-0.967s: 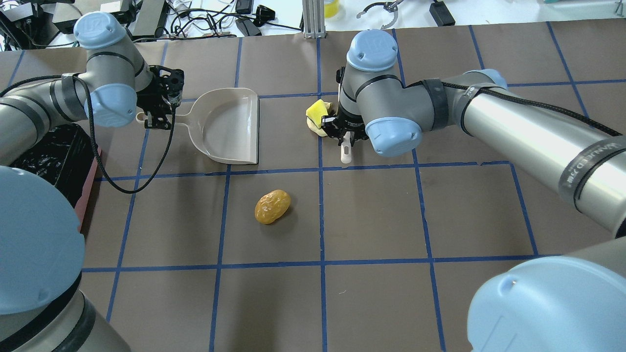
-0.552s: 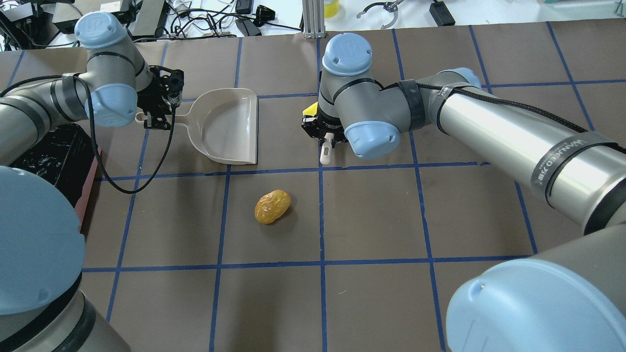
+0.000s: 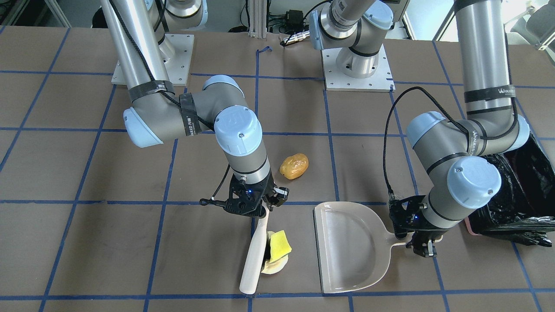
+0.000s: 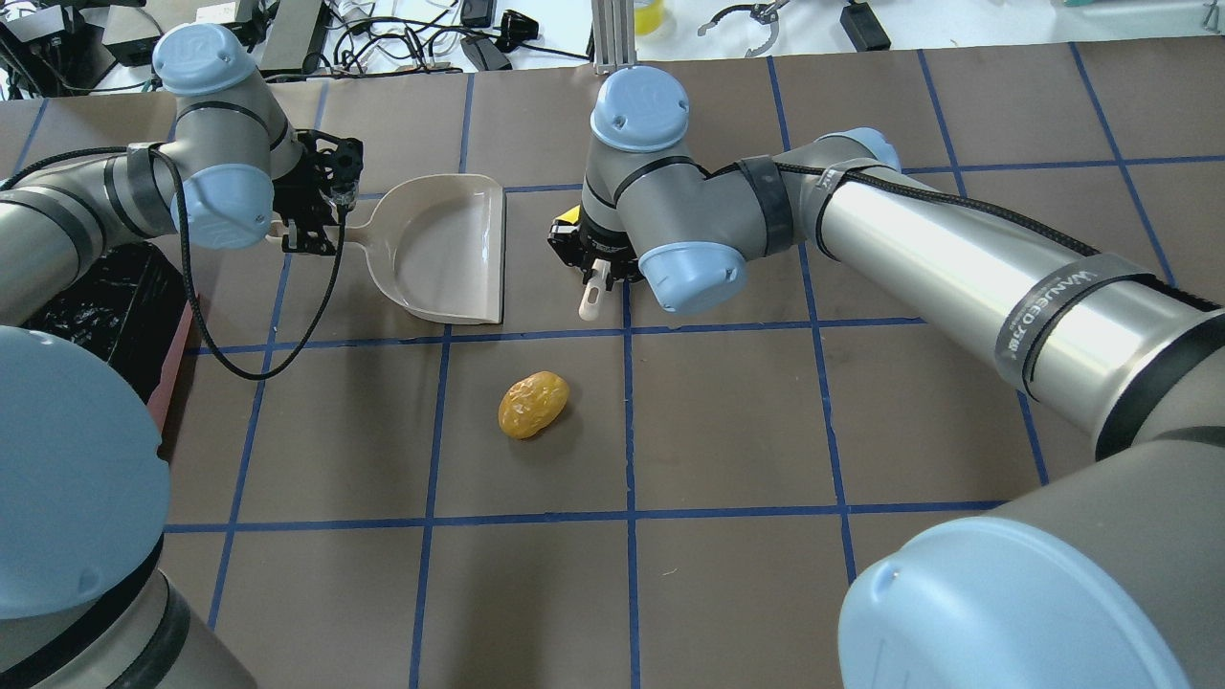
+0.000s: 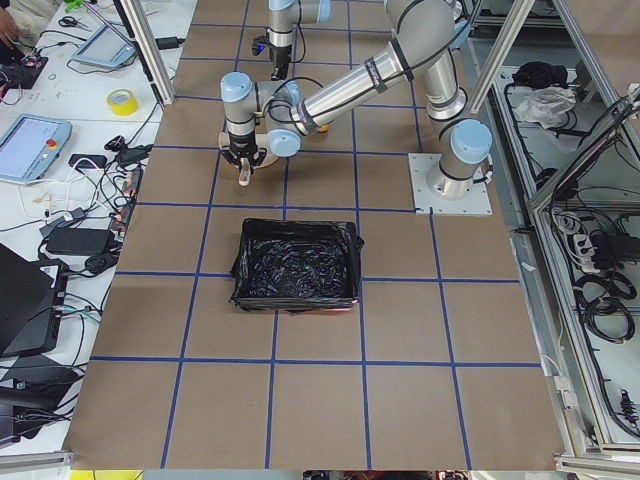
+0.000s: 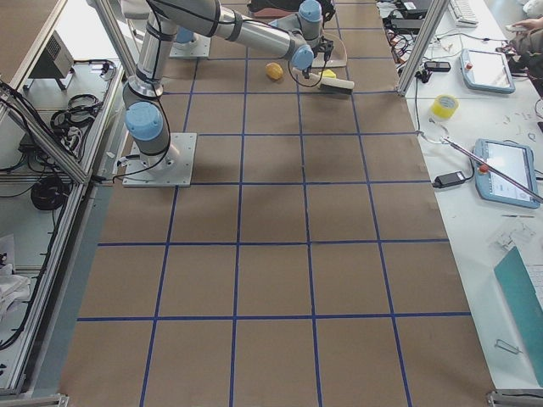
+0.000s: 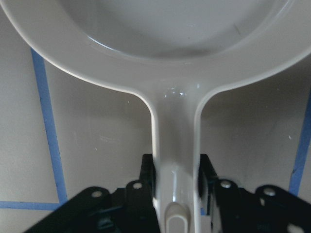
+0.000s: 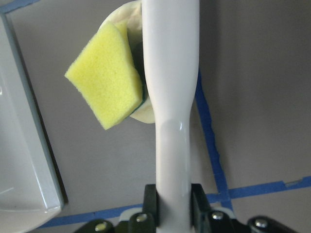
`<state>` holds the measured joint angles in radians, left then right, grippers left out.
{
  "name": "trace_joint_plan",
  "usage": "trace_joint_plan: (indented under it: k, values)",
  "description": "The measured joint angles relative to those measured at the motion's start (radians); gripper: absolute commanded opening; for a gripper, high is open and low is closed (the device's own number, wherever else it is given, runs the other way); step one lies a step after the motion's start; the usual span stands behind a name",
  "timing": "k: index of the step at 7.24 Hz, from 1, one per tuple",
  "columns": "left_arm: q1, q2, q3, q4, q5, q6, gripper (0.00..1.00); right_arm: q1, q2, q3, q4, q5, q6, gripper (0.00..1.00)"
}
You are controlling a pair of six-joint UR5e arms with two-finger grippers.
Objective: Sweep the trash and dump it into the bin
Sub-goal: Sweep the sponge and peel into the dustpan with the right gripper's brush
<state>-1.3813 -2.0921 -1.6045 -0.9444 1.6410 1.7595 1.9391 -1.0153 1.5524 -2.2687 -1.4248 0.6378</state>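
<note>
My right gripper (image 3: 256,207) (image 8: 172,196) is shut on the handle of a white brush (image 3: 255,255) (image 8: 171,87). The brush's side touches the yellow-green sponge (image 3: 280,244) (image 8: 107,82), which lies on the cream scrap (image 3: 274,266). Both sit a short way from the open edge of the beige dustpan (image 3: 351,242) (image 4: 450,249). My left gripper (image 4: 311,225) (image 7: 177,182) is shut on the dustpan's handle. The golden-brown lump (image 4: 533,404) (image 3: 294,166) lies alone nearer the robot. The pink bin with its black bag (image 3: 516,195) (image 5: 297,265) stands beside my left arm.
The brown table has a blue tape grid. Cables and devices (image 4: 431,38) lie past its far edge. The arm base plates (image 3: 357,71) are bolted at the robot's side. A yellow tape roll (image 5: 121,101) lies on the side bench.
My right arm has moved left toward the dustpan with the brush, pushing the sponge and scrap along. My left gripper and the dustpan have barely moved. The lump has not moved.
</note>
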Motion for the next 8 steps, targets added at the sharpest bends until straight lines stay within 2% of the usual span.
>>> trace_joint_plan:
  k: [3, 8]
  values:
    - [-0.001, -0.002, 0.001, -0.001, 0.0, -0.001, 0.0, 0.058, 0.071, -0.096, -0.02, 0.033, 0.086, 0.0]
    - [-0.006, -0.003, 0.001, 0.001, 0.001, -0.003, 0.0, 0.154, 0.086, -0.15, -0.022, 0.093, 0.245, 0.0]
